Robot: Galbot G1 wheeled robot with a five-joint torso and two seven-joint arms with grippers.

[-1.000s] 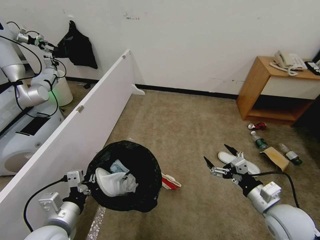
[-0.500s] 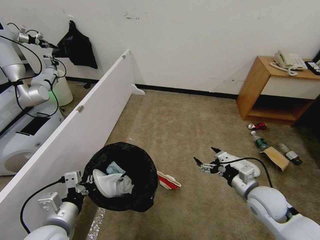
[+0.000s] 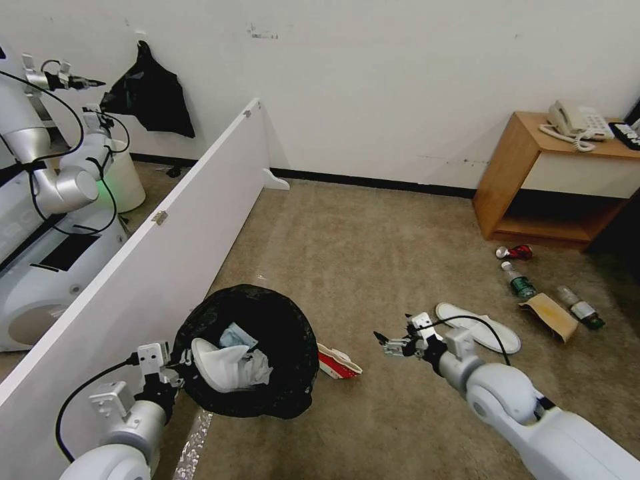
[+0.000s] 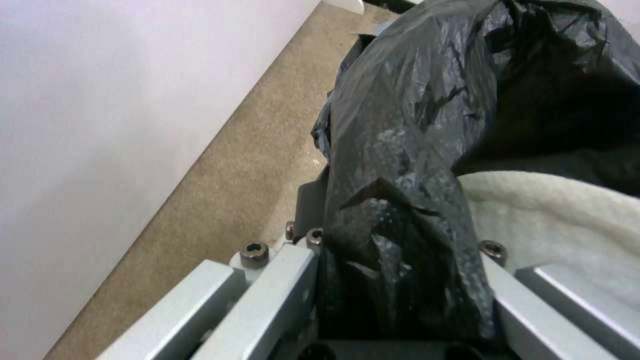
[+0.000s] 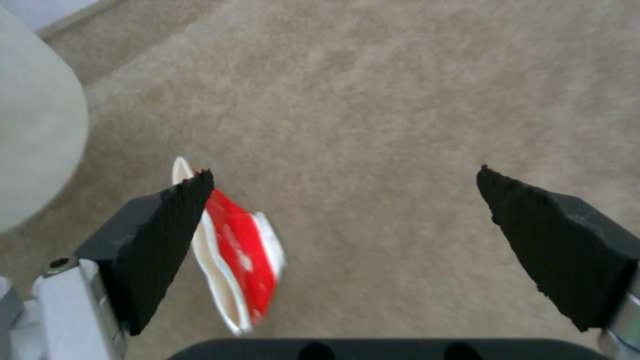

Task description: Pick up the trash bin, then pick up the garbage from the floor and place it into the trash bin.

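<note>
The trash bin (image 3: pixel 280 333), lined with a crinkly black bag, hangs tilted off the carpet. My left gripper (image 3: pixel 175 365) is shut on its near rim, and the bag rim (image 4: pixel 400 235) is pinched between the jaws. A white slipper (image 3: pixel 223 363) and tissue wads lie inside the bin. My right gripper (image 3: pixel 395 339) hovers open just right of the crushed red-white carton (image 3: pixel 339 362), which lies on the floor beside the bin. Through the open right gripper (image 5: pixel 343 172), the carton (image 5: pixel 240 250) shows below one fingertip (image 5: pixel 173 220). More garbage lies to the right: a white slipper (image 3: pixel 481 328), a brown paper bag (image 3: pixel 551 315), two bottles (image 3: pixel 519 281) and a red can (image 3: pixel 517 252).
A white partition board (image 3: pixel 167 247) runs along the left, close to the bin. Behind it stands another robot (image 3: pixel 47 200). A wooden nightstand (image 3: pixel 553 187) with a telephone (image 3: pixel 577 123) stands at the back right. Open carpet (image 3: pixel 360 247) lies ahead.
My right arm has swung left, from above the white slipper to beside the red-white carton, gripper still open. The held bin has shifted only slightly.
</note>
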